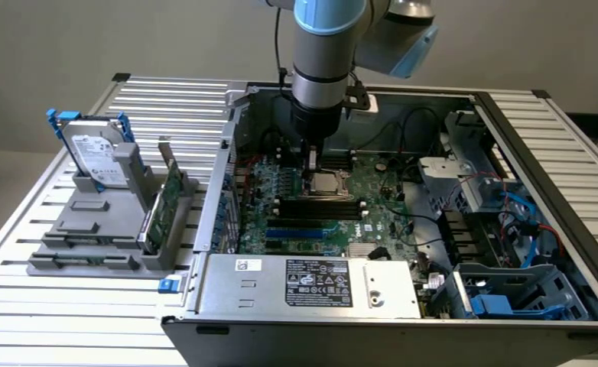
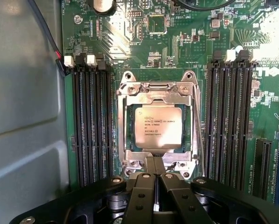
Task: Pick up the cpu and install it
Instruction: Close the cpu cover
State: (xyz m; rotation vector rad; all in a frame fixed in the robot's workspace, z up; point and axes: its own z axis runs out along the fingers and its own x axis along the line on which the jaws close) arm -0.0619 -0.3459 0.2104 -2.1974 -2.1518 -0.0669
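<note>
Silvery cpu (image 2: 158, 127) lies seated in its socket (image 2: 158, 91), fingers (image 2: 151, 165) pressed together, empty, at the socket's edge; placing looks done, and any move away calls for a clean, straight lift.

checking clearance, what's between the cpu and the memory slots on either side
Wrist view: the socket's metal frame surrounds the cpu, then a sliver of green motherboard before the memory slots.

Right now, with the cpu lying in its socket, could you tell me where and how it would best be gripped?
Probably by two opposite edges of the cpu, coming straight down from above: it lies flat inside the metal socket frame, with memory slots flanking it, so a sideways approach looks blocked.
</note>
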